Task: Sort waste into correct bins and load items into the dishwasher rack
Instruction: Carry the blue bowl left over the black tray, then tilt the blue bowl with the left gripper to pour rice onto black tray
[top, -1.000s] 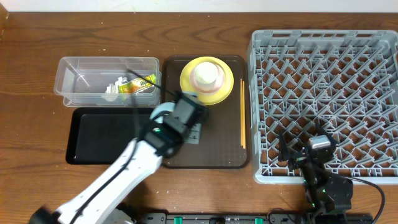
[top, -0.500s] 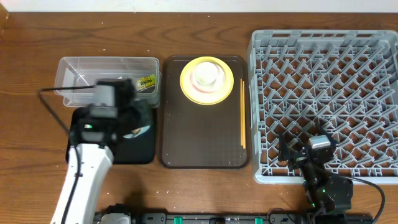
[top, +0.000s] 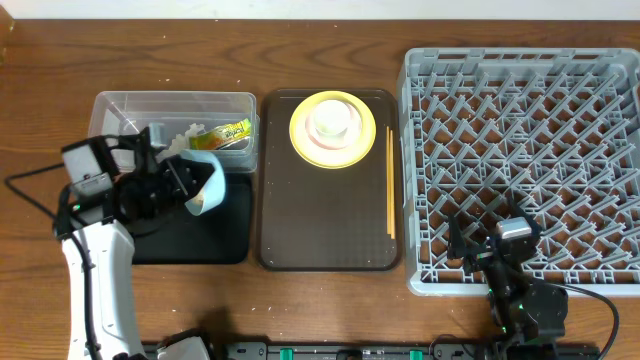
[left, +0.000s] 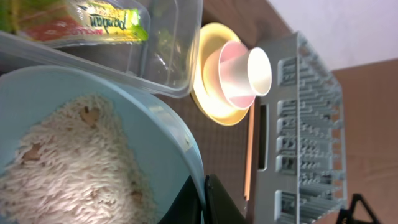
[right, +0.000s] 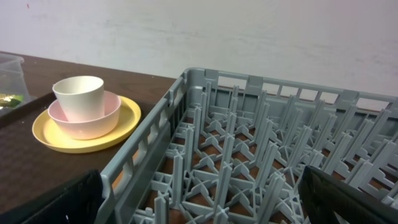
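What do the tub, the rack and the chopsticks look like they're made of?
Tub: likely clear glossy plastic; the wrapper shows through its wall.
Rack: probably matte grey moulded plastic, a lattice of pegs.
Chopsticks: seemingly pale wood, thin and dull.

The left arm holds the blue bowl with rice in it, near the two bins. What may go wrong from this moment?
1. The light blue bowl is tilted right beside the clear tub, which holds the wrapper. The rice might fall there or on the table instead of into the black tray.
2. The left fingers seem to pinch only the bowl's rim, so it may slip or turn if tipped further.
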